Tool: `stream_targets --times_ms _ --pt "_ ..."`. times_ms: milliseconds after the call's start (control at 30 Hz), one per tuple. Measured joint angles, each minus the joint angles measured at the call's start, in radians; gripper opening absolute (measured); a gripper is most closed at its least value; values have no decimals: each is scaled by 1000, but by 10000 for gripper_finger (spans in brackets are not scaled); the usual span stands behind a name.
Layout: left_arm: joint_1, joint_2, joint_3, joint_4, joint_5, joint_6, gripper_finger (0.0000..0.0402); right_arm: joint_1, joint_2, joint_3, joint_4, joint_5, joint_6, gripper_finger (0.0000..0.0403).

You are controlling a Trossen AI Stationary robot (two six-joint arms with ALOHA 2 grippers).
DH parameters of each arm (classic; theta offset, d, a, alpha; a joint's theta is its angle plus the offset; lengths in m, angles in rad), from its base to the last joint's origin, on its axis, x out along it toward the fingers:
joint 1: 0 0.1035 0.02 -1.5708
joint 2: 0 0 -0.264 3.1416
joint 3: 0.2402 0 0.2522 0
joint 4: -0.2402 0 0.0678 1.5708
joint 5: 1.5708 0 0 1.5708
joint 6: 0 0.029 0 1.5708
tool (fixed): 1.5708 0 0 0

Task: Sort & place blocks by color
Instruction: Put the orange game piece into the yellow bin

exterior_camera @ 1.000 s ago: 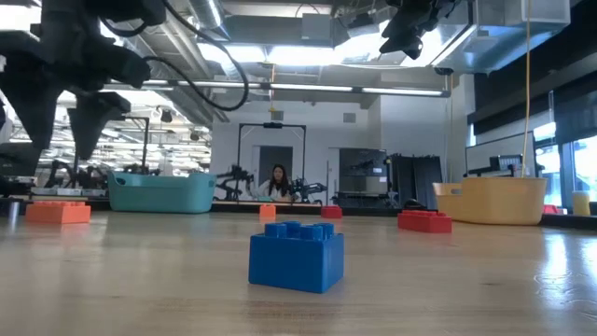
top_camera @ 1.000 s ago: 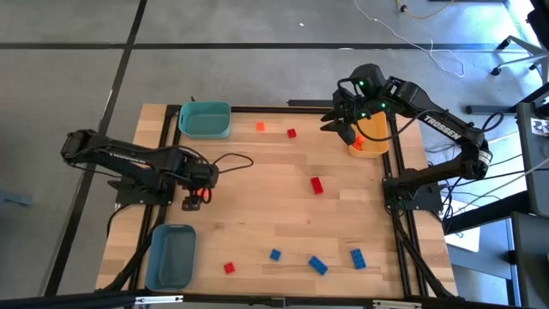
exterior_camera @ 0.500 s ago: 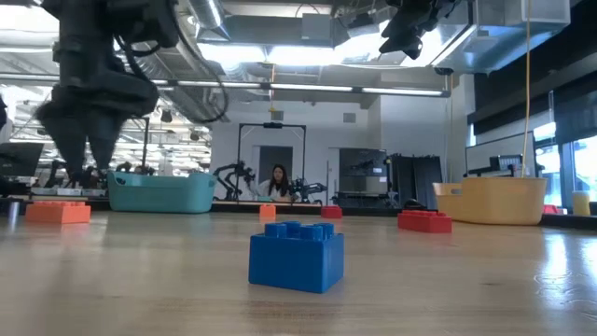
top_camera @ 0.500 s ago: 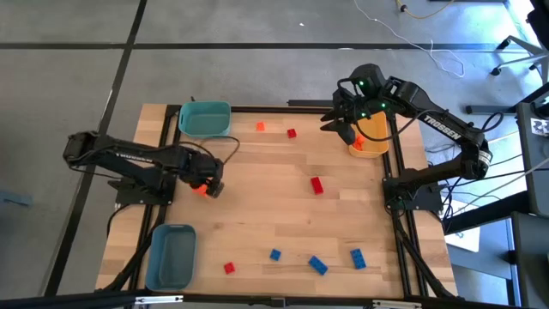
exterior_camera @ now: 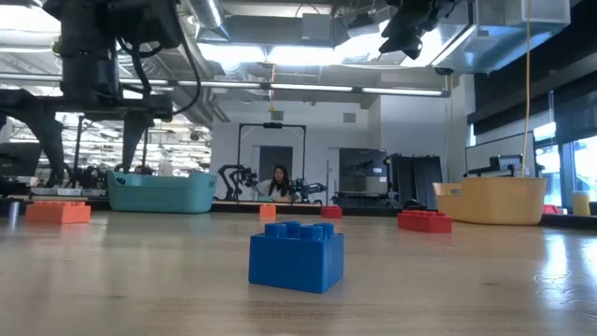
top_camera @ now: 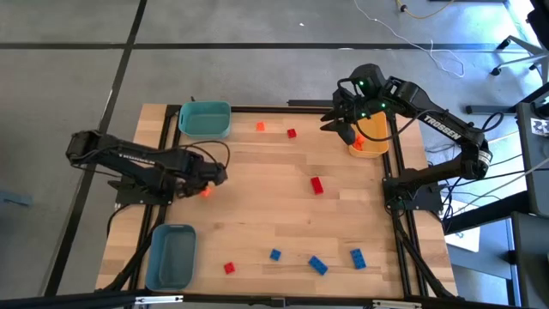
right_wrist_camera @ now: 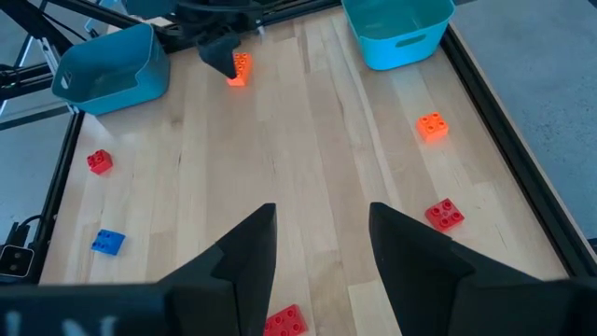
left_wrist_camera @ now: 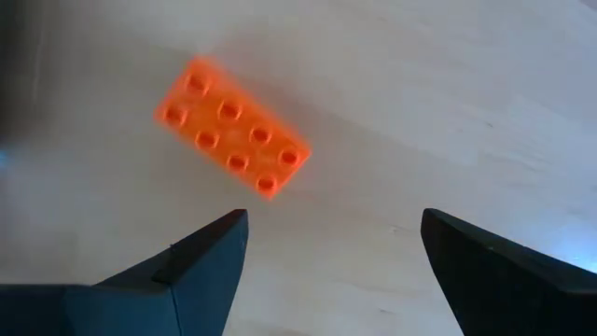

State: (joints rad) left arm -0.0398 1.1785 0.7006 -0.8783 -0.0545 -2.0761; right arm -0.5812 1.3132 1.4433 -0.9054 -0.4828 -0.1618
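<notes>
Currently: left gripper low over table, left-centre, fingers spread wide. Orange block flat on the wood just ahead of the tips, studs up, untouched, skewed to the finger line. Probably staged for a top grasp; wrist turn likely needed so pads meet the long sides.

Right gripper parked high beside yellow bin at far right edge, fingers apart, nothing held. Judged: waiting there, out of the left arm's way.

Bins on the table edges, centre free for picking: teal bin far left corner, grey-blue bin near left corner.

Loose blocks, apart from an orange one seen in the yellow bin:
- small orange and red near far edge
- red mid-table
- red plus 3 blue along near edge

Sorting judged barely begun. Risk: skewed block may twist or skid if pinched on corners.
</notes>
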Motion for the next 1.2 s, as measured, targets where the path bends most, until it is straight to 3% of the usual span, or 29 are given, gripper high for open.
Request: stream_targets --times_ms 167,233,600,1200 --pt "-53 0 0 0 -148 -337 313 0 0 0 0 0 0 173" --pt "-63 0 0 -2 -195 -396 313 0 0 0 0 0 -2 173" --pt "-65 100 -21 -55 -90 -445 313 0 0 0 -2 0 -53 173" --pt "7 297 -21 -74 -55 -461 313 0 0 0 -5 0 -53 173"
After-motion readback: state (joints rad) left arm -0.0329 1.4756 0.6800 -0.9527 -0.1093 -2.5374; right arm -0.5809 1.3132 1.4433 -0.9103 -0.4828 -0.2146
